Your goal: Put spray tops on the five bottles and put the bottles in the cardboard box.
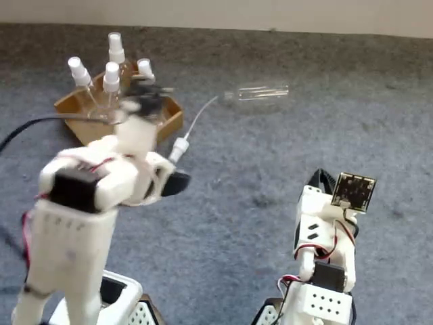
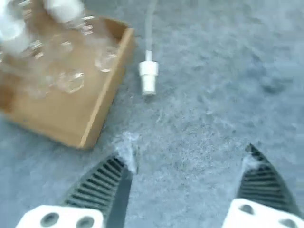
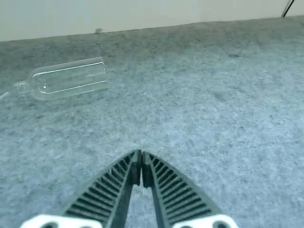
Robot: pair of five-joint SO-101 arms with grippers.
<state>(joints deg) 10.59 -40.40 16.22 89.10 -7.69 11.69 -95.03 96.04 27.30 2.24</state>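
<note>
The cardboard box at the back left holds several upright clear bottles with white spray tops. One capless clear bottle lies on its side on the carpet to the right of the box. A loose spray top with its thin tube lies beside the box's right corner. My left gripper hangs open above bare carpet, a short way in front of that spray top and the box wall. My right gripper is shut and empty, well short of the lying bottle.
Grey carpet covers the whole table. The left arm stands over the front left and partly covers the box. The right arm is folded at the front right. A black cable runs in from the left edge.
</note>
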